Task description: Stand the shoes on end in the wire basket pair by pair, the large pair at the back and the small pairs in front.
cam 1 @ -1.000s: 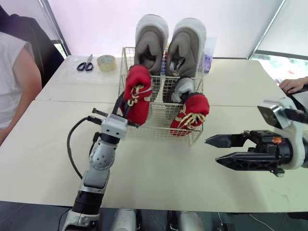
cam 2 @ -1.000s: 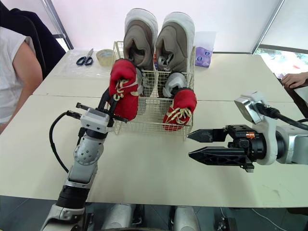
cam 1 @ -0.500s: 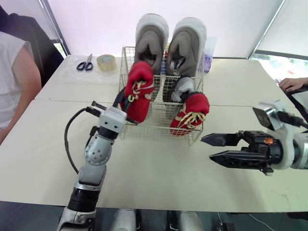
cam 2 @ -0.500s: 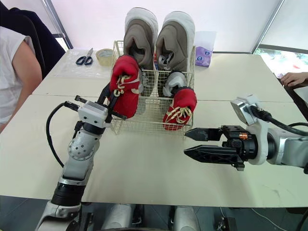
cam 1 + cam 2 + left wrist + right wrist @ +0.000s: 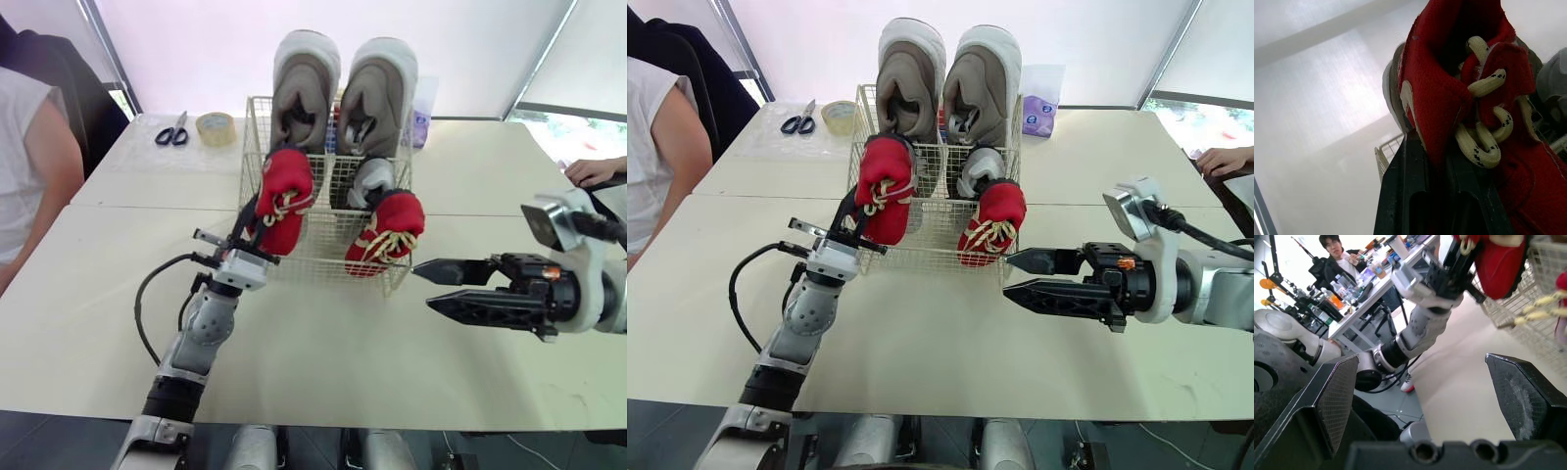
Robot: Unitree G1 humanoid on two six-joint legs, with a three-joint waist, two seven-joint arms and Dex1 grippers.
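A wire basket (image 5: 315,260) stands mid-table. Two large grey shoes (image 5: 306,86) stand on end along its back. In front of them on the right stands a small grey shoe (image 5: 373,179), with a red shoe (image 5: 393,229) upright at the front right. My left gripper (image 5: 251,217) is shut on a second red shoe (image 5: 283,193) with cream laces (image 5: 1484,142), held on end at the basket's front left. Whether it rests on the basket floor I cannot tell. My right gripper (image 5: 424,285) hangs open over the table, just right of the basket's front corner.
Scissors (image 5: 173,130) and a tape roll (image 5: 217,127) lie at the back left, with a purple packet (image 5: 422,125) behind the basket. A person (image 5: 29,166) sits at the left edge. A hand (image 5: 593,172) rests at the right edge.
My left gripper has lowered the red shoe a little at the basket's front left. My right gripper has drifted slightly toward the basket and stays open.
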